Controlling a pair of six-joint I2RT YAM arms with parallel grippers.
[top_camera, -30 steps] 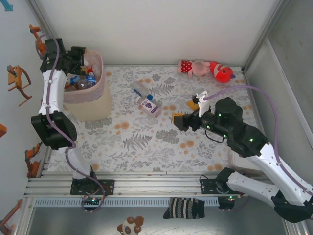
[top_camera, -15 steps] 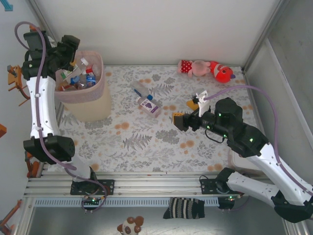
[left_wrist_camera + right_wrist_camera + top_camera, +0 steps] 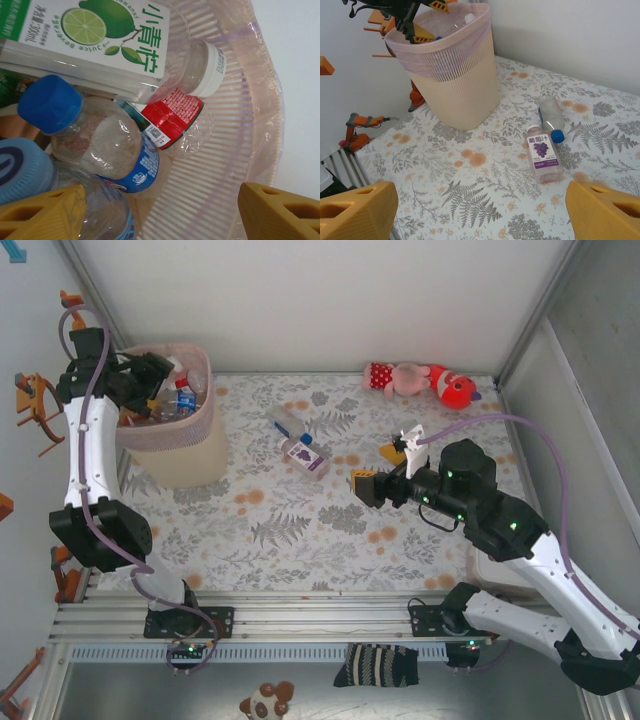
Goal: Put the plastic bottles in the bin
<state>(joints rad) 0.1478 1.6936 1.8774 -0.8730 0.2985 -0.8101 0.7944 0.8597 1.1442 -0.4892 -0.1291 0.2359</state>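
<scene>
The pale pink bin (image 3: 185, 445) stands at the far left and holds several plastic bottles. In the left wrist view I see a lime-label bottle (image 3: 100, 45), a blue-capped bottle (image 3: 95, 135) and a red-label bottle (image 3: 172, 117) lying against the bin's wall (image 3: 225, 165). My left gripper (image 3: 152, 373) hangs over the bin's left rim, open (image 3: 162, 215) with nothing between its fingers. Two bottles lie on the table: a grape-label bottle (image 3: 306, 457) (image 3: 544, 159) and a clear blue-capped one (image 3: 287, 423) (image 3: 551, 114). My right gripper (image 3: 378, 468) hovers open (image 3: 480, 210) to their right.
A pink-and-red plush toy (image 3: 420, 380) lies at the far right by the back wall. A white box (image 3: 483, 575) sits partly under the right arm. A striped sock (image 3: 375, 665) lies below the front rail. Enclosure walls close the left, back and right sides.
The left arm swung up and back toward the left wall, then settled with its gripper over the bin's left rim. The right arm and the table bottles have not moved.
</scene>
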